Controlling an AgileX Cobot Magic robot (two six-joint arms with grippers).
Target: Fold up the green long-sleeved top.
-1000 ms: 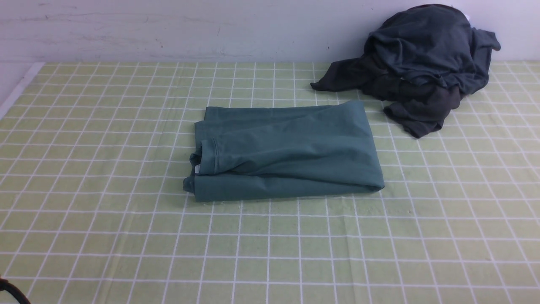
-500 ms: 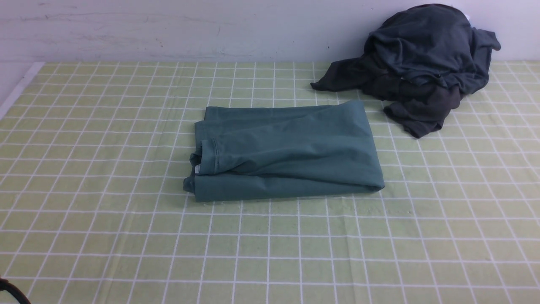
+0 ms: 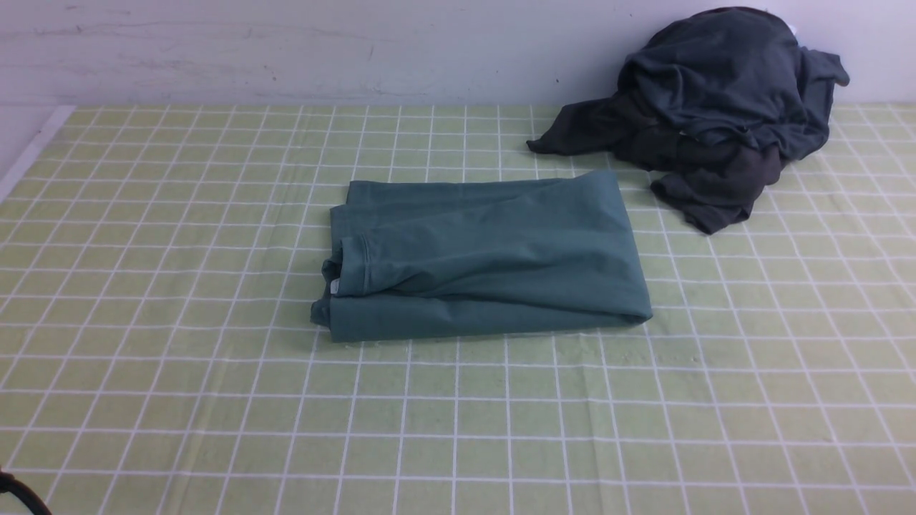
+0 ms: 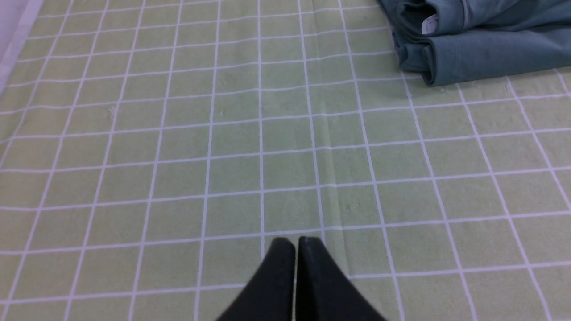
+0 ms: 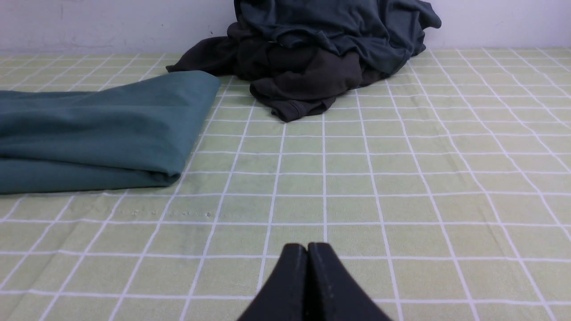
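Note:
The green long-sleeved top point(image 3: 486, 254) lies folded into a flat rectangle at the middle of the table, neck and white label at its left end. It also shows in the left wrist view point(image 4: 482, 40) and in the right wrist view point(image 5: 98, 129). My left gripper point(image 4: 295, 243) is shut and empty over bare cloth, well short of the top's left near corner. My right gripper point(image 5: 308, 247) is shut and empty, off the top's right near corner. Neither gripper shows in the front view.
A heap of dark charcoal-grey garments point(image 3: 715, 107) lies at the back right against the wall; it also shows in the right wrist view point(image 5: 321, 49). A green checked tablecloth point(image 3: 215, 400) covers the table. The table's left edge point(image 3: 28, 157) runs along the far left.

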